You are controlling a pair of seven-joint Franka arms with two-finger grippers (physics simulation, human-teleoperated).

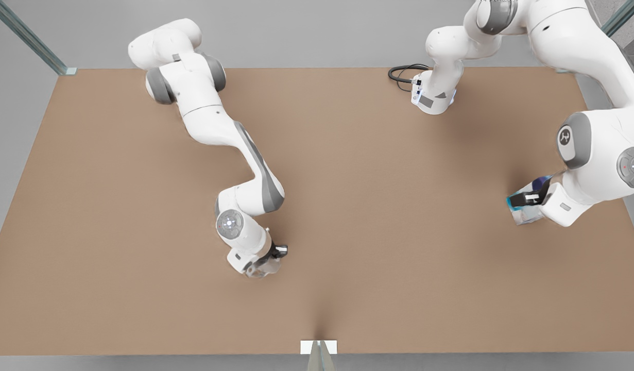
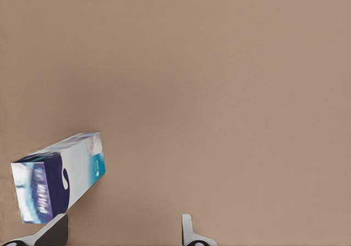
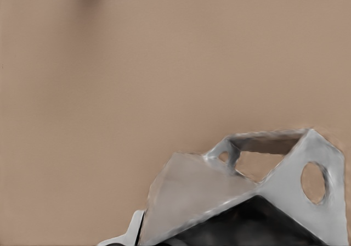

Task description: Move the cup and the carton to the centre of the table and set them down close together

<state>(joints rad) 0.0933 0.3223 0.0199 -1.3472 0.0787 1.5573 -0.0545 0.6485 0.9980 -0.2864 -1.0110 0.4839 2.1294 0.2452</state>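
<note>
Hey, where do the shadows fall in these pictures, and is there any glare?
Front view: even light, no glare; soft shadows pool on the table under both arms, darkest by the carton at the left gripper. Left wrist view: faint shadow beside the carton. Right wrist view: the cup, at the right gripper, is shaded facet by facet.

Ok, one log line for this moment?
left tool open beside white-and-navy rectangular carton | right tool at pale grey faceted cup | neither at tan tabletop centre
</note>
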